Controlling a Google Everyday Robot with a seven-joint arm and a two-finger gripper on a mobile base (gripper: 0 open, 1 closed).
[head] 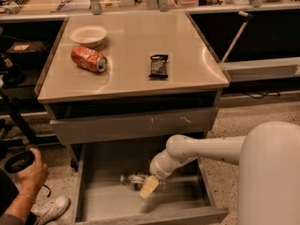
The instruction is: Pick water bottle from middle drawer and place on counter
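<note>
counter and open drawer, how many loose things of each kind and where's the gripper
white bowl: 1, on the counter
red soda can: 1, on the counter
dark snack bar: 1, on the counter
water bottle: 1, in the middle drawer
total: 4
The gripper is down in the middle drawer, beside the water bottle.

The water bottle (132, 179) is lying on its side on the floor of the middle drawer (105, 198), about midway between front and back; its clear plastic is showing a dark band; its right end is hiding behind the gripper (151, 186), which is hanging low inside the drawer, right at the bottle; the drawer is standing open, grey, deep and flat-floored; the desk (131, 46) is sitting above it, smooth, square, pale beige in sheen, with rounded corners.
</note>
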